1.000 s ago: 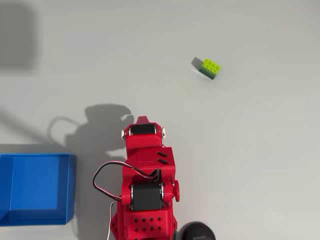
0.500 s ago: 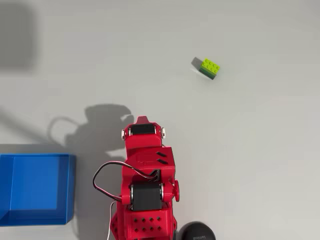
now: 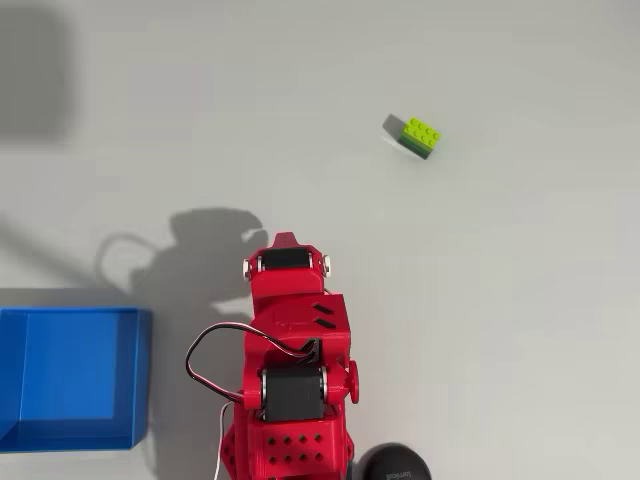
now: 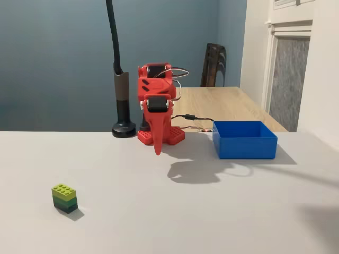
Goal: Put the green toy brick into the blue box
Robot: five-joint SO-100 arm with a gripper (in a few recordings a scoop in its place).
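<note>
The green toy brick [image 3: 419, 137] lies alone on the grey table, at the upper right of the overhead view and at the front left of the fixed view [image 4: 64, 198]. The blue box [image 3: 70, 375] stands with nothing visible inside at the lower left of the overhead view, and to the right of the arm in the fixed view [image 4: 244, 145]. My red arm is folded over its base. The gripper [image 4: 157, 144] hangs pointing down with its fingers together, holding nothing, far from both the brick and the box. From above its tip [image 3: 286, 241] pokes out past the arm.
A black pole on a round base [image 4: 124, 129] stands just beside the arm's base and shows at the bottom edge from above [image 3: 393, 463]. A wooden table [image 4: 228, 106] and a chair stand behind. Wide bare tabletop separates brick, arm and box.
</note>
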